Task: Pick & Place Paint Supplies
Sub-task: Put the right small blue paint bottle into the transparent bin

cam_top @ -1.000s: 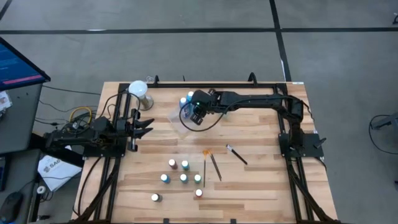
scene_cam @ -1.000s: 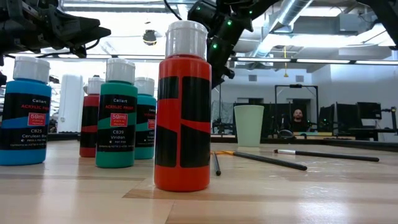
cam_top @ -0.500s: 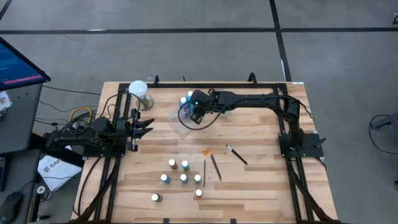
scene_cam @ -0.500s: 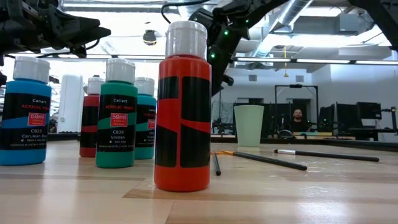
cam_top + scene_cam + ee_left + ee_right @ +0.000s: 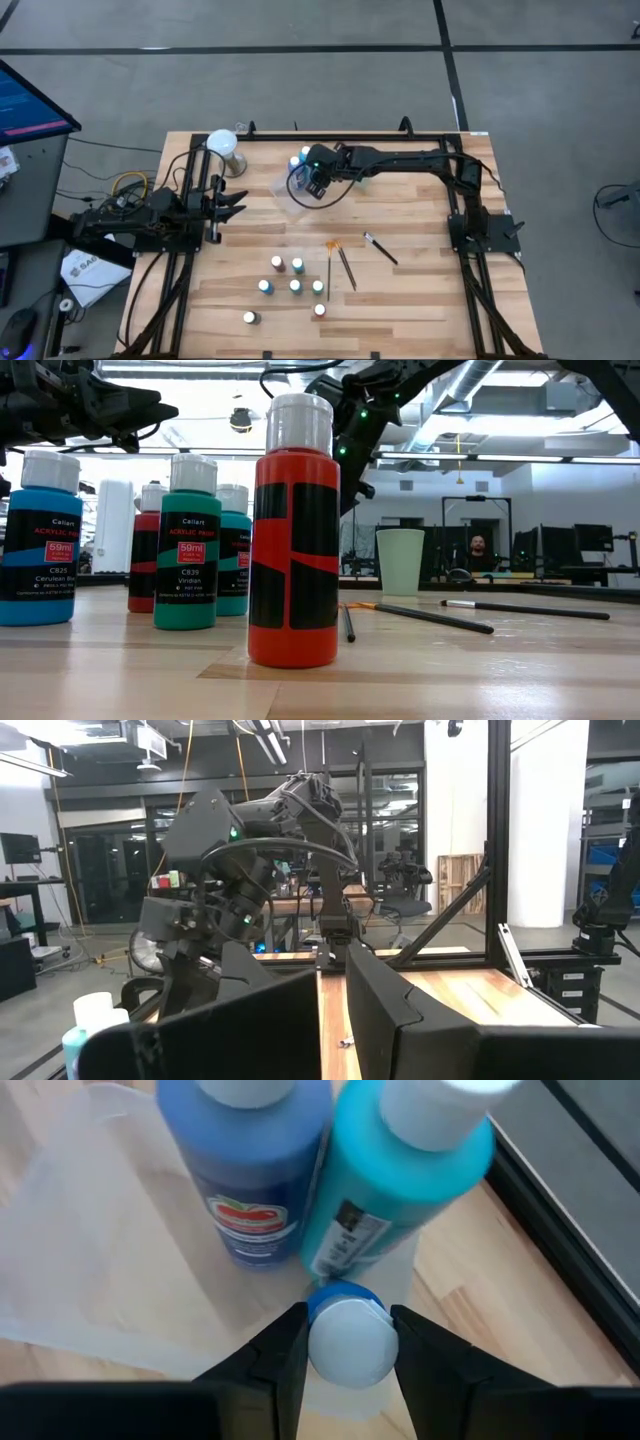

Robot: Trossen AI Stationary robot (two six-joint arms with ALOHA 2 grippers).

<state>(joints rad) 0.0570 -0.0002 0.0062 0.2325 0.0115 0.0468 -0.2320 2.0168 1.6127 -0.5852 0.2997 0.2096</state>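
My right gripper point(image 5: 313, 182) hangs over the clear tray point(image 5: 283, 190) at the far middle of the table, shut on a small blue paint bottle point(image 5: 345, 1302) with a white cap. Two taller bottles stand in the tray just beyond it, one dark blue point(image 5: 250, 1170) and one light blue point(image 5: 400, 1180). Several small white-capped bottles point(image 5: 295, 286) stand on the near middle of the table. Beside them lie two orange-tipped brushes point(image 5: 329, 262) and a dark brush point(image 5: 346, 268) point(image 5: 380, 248). My left gripper point(image 5: 240, 200) waits shut at the table's left. My right gripper pinches the small bottle's white cap point(image 5: 322, 1342) between its two fingers point(image 5: 285, 1355), one on each side. The fingers slant down from the table's right side. The bottle is upright over the tray; its cap hides its lower end.
A pale green cup point(image 5: 400, 560) stands at the far middle, under the right arm. In the low view a red bottle point(image 5: 292, 530) stands close to the camera, with blue, green and red ones point(image 5: 186, 540) to its left. The table's near right part holds nothing.
My right gripper has sunk a little toward the tray with the small bottle between its fingers, then kept still.
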